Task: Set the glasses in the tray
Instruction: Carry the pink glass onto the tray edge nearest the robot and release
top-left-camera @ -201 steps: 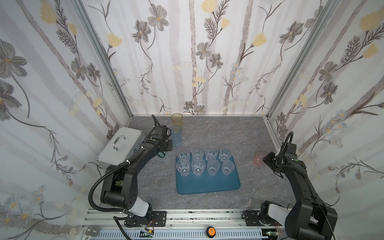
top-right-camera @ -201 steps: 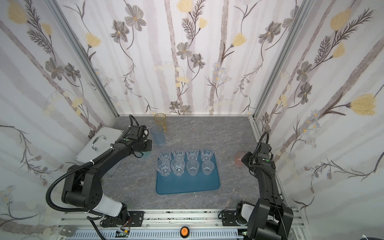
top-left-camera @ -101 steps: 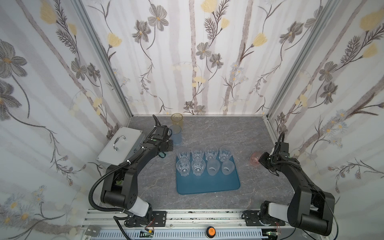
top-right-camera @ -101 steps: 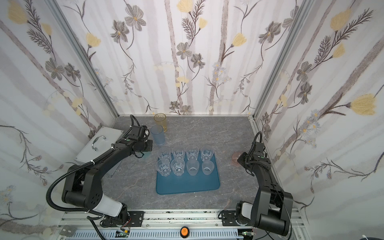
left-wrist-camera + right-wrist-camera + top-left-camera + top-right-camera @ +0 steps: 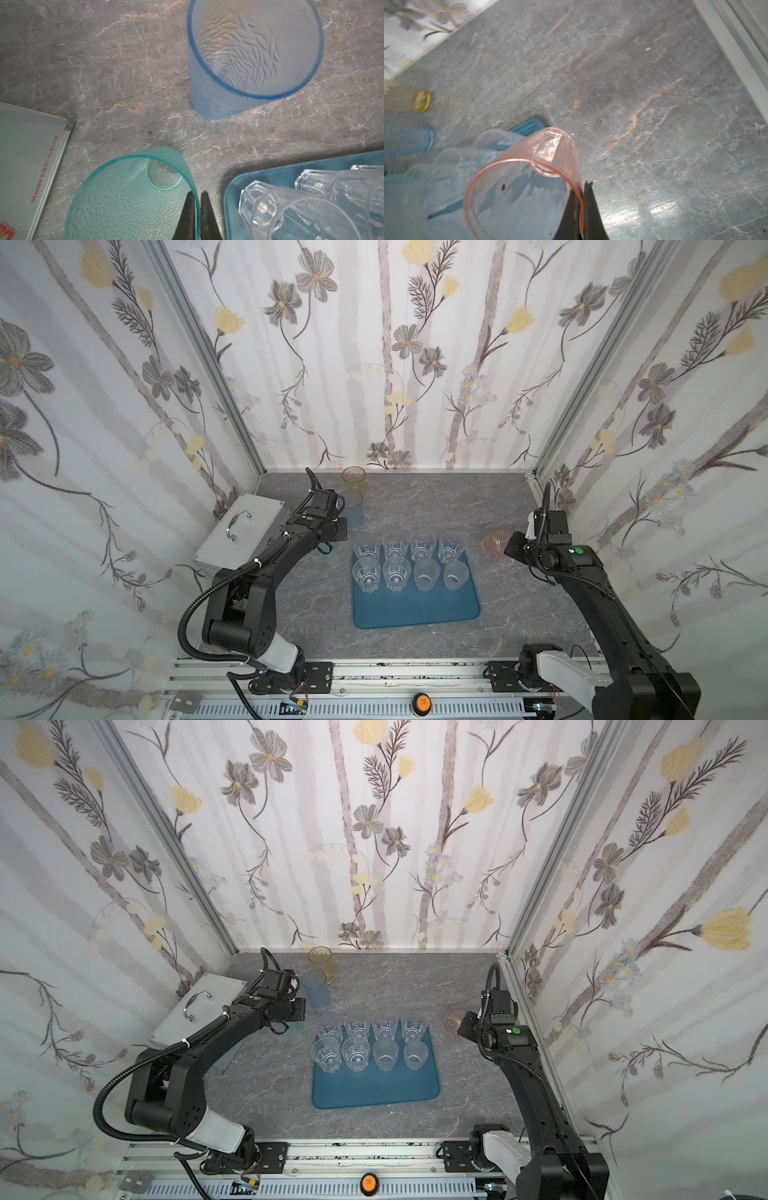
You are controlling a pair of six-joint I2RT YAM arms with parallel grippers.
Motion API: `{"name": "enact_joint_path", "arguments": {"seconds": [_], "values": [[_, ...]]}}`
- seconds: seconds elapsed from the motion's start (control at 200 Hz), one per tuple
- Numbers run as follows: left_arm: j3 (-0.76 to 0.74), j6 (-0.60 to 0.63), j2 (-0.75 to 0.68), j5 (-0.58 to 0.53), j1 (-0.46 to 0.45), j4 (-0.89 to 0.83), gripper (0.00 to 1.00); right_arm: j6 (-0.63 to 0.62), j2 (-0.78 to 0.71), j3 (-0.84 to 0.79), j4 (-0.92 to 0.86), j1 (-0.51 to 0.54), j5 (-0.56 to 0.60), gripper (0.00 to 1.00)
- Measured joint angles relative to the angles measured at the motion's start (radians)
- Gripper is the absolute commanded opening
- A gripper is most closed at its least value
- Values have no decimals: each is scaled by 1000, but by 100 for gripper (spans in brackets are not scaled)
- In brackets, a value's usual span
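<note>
On the counter [image 5: 415,506], eight glasses [image 5: 395,545] crowd the far end of the tray [image 5: 415,610] to leave room, and the left fingers [image 5: 188,216] pinch the rim of the teal glass [image 5: 124,197] beside the tray while the right fingers [image 5: 591,216] pinch the pink glass [image 5: 548,143] on its other side, already lifted off the counter.

The silver case [image 5: 25,166] on the left of the table has red print along its edge. It reads "GLosen", then some Chinese signs that are too small to read, then "No B0169". The orange button [image 5: 422,702] on the near rail has print too tiny to read.
</note>
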Motion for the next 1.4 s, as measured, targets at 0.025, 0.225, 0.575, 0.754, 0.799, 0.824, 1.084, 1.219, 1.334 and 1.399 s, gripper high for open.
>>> {"name": "enact_joint_path", "arguments": {"seconds": [0.025, 0.225, 0.575, 0.754, 0.799, 0.824, 1.084, 1.219, 1.334, 1.399], "values": [[2, 0, 0, 0, 0, -2, 3, 3, 1, 24, -12, 39, 1, 1], [-3, -1, -5, 2, 0, -3, 2, 48, 124, 267, -109, 446, 12, 1], [-69, -10, -84, -27, 24, -11, 2, 19, 490, 510, -166, 891, 14, 0], [-84, -20, -131, -26, 40, -21, 2, -39, 636, 562, -180, 993, 50, 1], [-84, -24, -142, -25, 41, -22, 3, -53, 671, 568, -180, 1007, 53, 1], [-84, -27, -148, -23, 42, -21, 3, -60, 691, 571, -180, 1012, 54, 1], [-83, -42, -190, -15, 49, -22, 3, -61, 817, 617, -160, 1016, 100, 4], [-83, -45, -204, -14, 54, -22, 3, -61, 872, 634, -138, 1020, 119, 4], [-87, -45, -216, -11, 61, -22, 3, -53, 894, 637, -137, 1023, 131, 6], [-90, -45, -218, -11, 65, -21, 3, -51, 906, 638, -132, 1026, 143, 8]]}}
